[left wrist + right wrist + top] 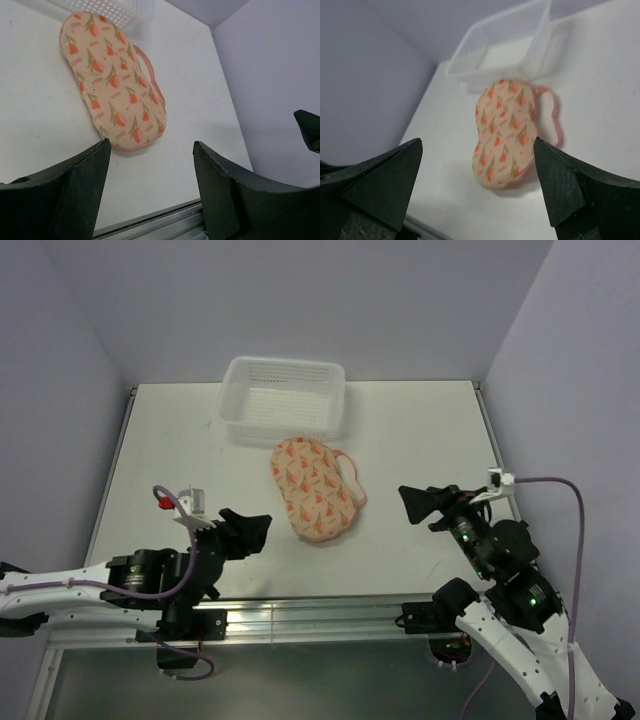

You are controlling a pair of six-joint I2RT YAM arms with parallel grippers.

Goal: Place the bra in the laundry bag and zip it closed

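Top external view: my left gripper [245,530] is wide open, nothing between the jaws, hovering above the near left part of the table [420,440]. My right gripper [420,502] is also wide open and carries nothing, near the right side. Both point in toward the middle.

Left wrist view confirms it: left gripper [150,146] fingers [75,185] spread apart with only bare tabletop between them. The laundry bag [110,80] lies beyond the tips toward 11 o'clock, apart from them. Right wrist view: right gripper [477,142] fingers [385,175] spread wider, and the laundry bag [505,130] sits framed between them but further out, not touched.

From above, the laundry bag [315,490] lies flat near the table's centre, printed side up, long axis running roughly 11 to 5 o'clock. The left gripper is at its 8 o'clock, the right gripper at its 3 o'clock, both apart from it. A pink loop [350,468] sticks out along the bag's 2 o'clock edge, with bare tabletop showing through it. I can't make out the bra as a separate item in any view. Zipper state: can't tell.

White mesh basket [285,365] stands at the bag's 12 o'clock, just beside its far end; can't tell if they touch.
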